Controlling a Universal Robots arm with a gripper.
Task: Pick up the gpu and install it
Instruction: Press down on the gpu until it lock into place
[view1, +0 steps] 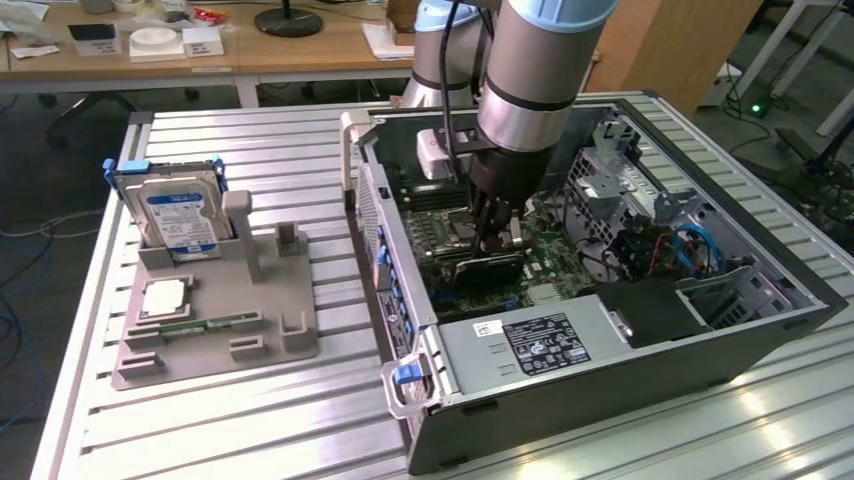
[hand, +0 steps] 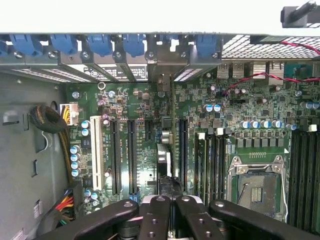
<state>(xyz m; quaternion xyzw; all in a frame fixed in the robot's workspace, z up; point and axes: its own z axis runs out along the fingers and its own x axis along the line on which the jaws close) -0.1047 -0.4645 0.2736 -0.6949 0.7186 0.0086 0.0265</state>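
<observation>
Black jaws sit pressed together in my wrist view, the gripper (hand: 168, 212) clenched on the top edge of the gpu (hand: 165, 160), which I see edge-on as a thin upright card running away from me over the motherboard (hand: 250, 145). In the exterior view the gripper (view1: 491, 235) is down inside the open computer case (view1: 641, 350) with the gpu (view1: 483, 268) low against the board, so I judge the card is at or entering its slot. To do this well I would keep the card plumb and its edge parallel to the long black slots (hand: 131, 155) beside it, press straight down and evenly, and watch that the silver bracket end meets the opening in the rear slot row (hand: 160, 75) rather than riding up on the blue latches (hand: 100, 44). Well beyond, the hard drive (view1: 180, 222) stands in its grey holder (view1: 220, 330) on the surface.
</observation>
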